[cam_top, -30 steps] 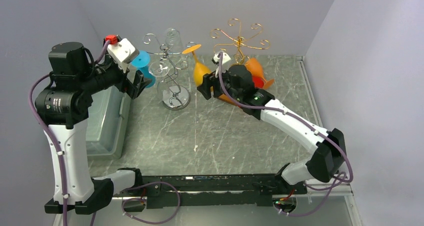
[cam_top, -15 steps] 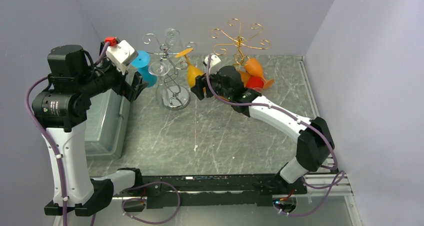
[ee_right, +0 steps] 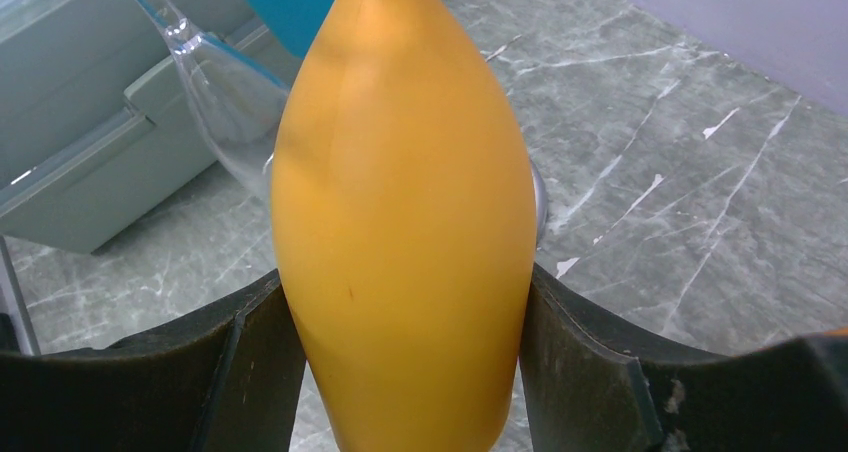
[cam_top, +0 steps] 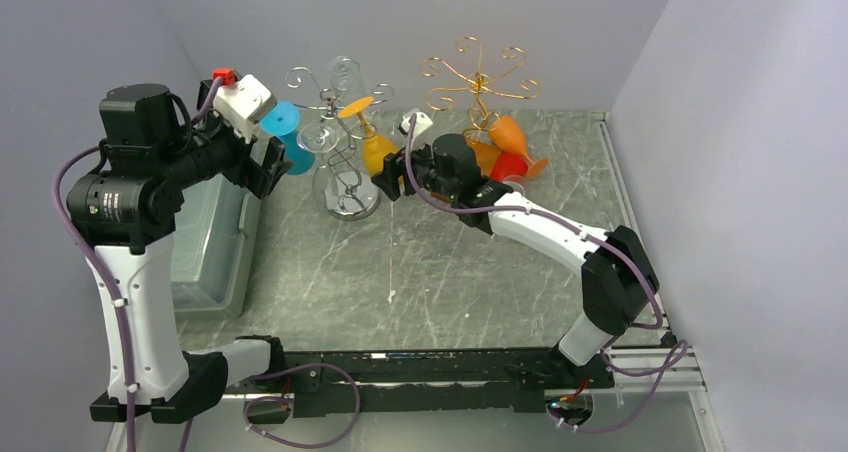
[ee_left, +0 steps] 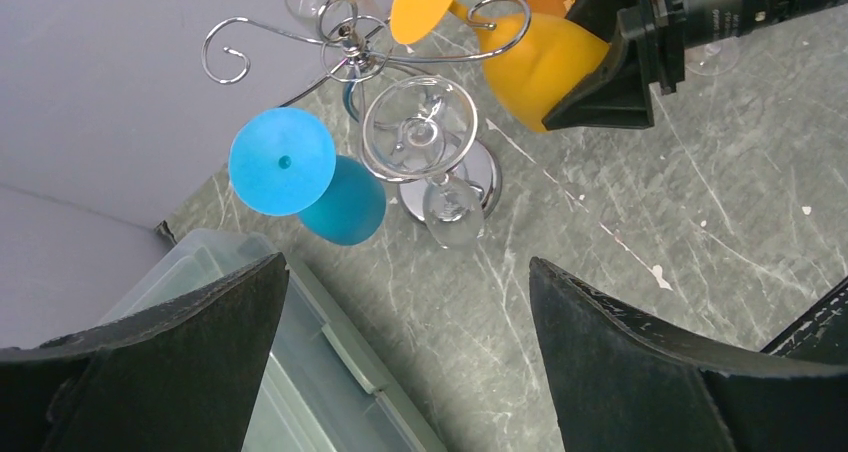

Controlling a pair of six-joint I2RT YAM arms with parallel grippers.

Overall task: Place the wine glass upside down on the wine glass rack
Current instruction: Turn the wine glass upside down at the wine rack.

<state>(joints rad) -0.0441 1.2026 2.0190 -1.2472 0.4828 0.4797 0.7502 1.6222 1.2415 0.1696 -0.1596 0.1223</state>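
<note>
From above, the right gripper (cam_top: 392, 168) clamps the bowl of the orange wine glass (cam_top: 377, 152) at upper centre, its foot tilted up beside the arms of the silver wire rack (cam_top: 300, 77). To the left, the left gripper (cam_top: 270, 169) hangs spread wide, holding nothing. The left wrist view shows a blue wine glass (ee_left: 345, 204) and a clear wine glass (ee_left: 420, 132) foot-up at that rack, over the tabletop (ee_left: 620, 232). In the right wrist view, the orange bowl sits pinched between both fingers (ee_right: 590, 372).

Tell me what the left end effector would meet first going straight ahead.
Most likely the clear glass hanging on the silver rack, roughly centred ahead of the open left end effector; the blue glass hangs slightly left. Depth is unclear.
</note>
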